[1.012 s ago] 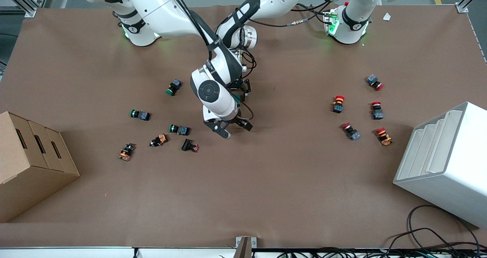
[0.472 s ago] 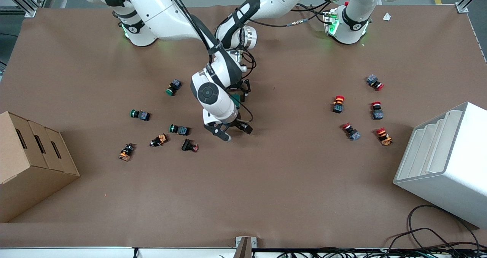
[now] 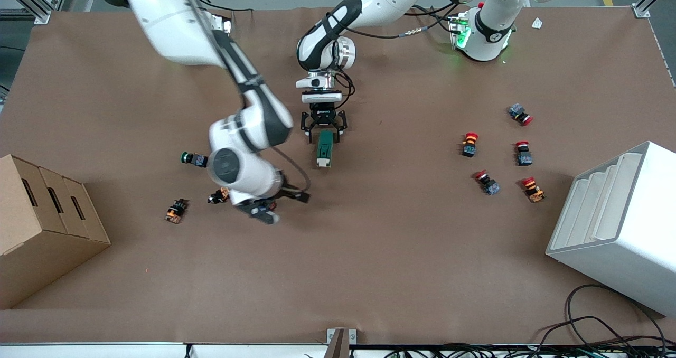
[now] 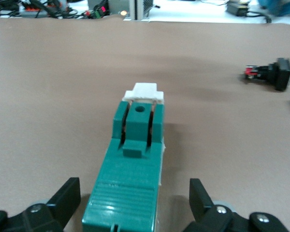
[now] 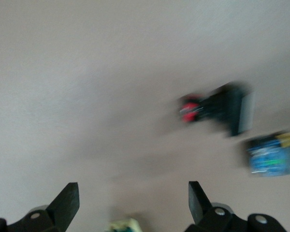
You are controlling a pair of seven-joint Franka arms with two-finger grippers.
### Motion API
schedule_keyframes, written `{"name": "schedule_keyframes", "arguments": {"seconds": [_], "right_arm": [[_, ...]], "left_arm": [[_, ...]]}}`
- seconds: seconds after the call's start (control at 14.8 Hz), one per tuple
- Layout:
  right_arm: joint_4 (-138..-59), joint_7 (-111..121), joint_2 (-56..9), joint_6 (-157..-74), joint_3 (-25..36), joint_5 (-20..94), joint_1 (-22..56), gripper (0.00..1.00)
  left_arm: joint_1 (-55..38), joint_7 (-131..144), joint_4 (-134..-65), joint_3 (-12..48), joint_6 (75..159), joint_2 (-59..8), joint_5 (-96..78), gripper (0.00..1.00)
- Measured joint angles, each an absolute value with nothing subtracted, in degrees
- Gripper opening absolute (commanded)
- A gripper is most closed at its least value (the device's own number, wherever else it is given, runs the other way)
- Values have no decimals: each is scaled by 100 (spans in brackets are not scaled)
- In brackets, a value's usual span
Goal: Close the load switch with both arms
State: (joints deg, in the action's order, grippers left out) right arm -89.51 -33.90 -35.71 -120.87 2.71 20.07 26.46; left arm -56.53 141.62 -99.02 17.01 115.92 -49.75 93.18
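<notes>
The load switch (image 3: 324, 145) is a dark-green block lying on the table mid-way between the arms, with its white lever end (image 3: 321, 162) pointing toward the front camera. My left gripper (image 3: 323, 135) is open and straddles the switch's end nearest the bases; in the left wrist view the switch (image 4: 135, 164) lies between the fingers (image 4: 67, 197) without touching them. My right gripper (image 3: 282, 206) is open and empty, over the table toward the right arm's end from the switch, above a black-and-red push button (image 5: 217, 108). The right wrist view is blurred.
Green and orange push buttons (image 3: 194, 159) lie toward the right arm's end, one partly hidden under the right arm. Red push buttons (image 3: 470, 144) lie toward the left arm's end. A cardboard box (image 3: 47, 226) and a white rack (image 3: 618, 226) stand at the table's two ends.
My right arm has swung away from the switch toward its own end of the table, uncovering the switch. The left gripper has stayed in place at the switch.
</notes>
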Motion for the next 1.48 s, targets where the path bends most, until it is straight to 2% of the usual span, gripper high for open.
{"name": "schedule_keyframes", "arguments": {"seconds": [0.34, 0.61, 1.01, 1.48], "right_arm": [[-8962, -1070, -2577, -10414, 477, 779, 1291, 100], [-8977, -140, -1838, -9594, 495, 486, 543, 100], [-8938, 593, -1279, -9131, 499, 156, 85, 100], [-8343, 671, -1239, -8818, 472, 156, -163, 100]], "left_arm": [[-5453, 12672, -9245, 1710, 11681, -4697, 7892, 99], [-5089, 10878, -8496, 1708, 11694, -4318, 6287, 99], [-3766, 7446, -8234, 1679, 11675, -2948, 3652, 100], [-1596, 4764, -8234, 1664, 11206, -1929, 2127, 100]]}}
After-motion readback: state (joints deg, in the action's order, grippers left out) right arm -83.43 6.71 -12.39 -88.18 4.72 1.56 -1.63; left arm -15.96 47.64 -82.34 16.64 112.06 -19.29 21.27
